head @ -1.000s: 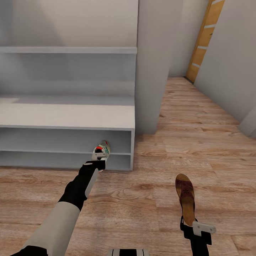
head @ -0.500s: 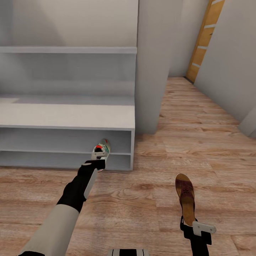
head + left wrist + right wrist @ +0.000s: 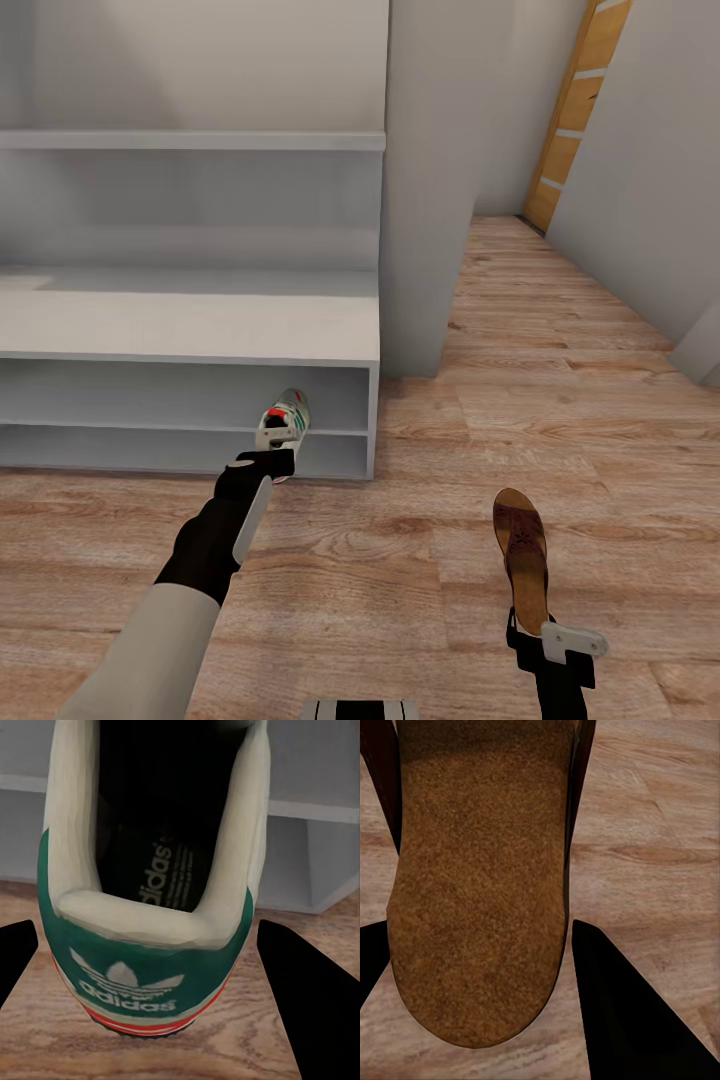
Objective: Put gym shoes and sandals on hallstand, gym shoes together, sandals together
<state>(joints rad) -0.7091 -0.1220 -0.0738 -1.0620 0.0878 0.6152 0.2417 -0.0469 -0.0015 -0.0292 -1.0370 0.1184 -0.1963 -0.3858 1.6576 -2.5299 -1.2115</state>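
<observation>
Placement time: left tool grips a shoe by the heel, toe aimed at the rack's open shelf, near its right end. Right tool is clamped on a sandal over the floor. Next, I'd say, the shoe needs sliding in level before release. Heel reads "adidas" under a trefoil; insole too.

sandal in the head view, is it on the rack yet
No, the sandal is over the wood floor, held by the right gripper.
</observation>
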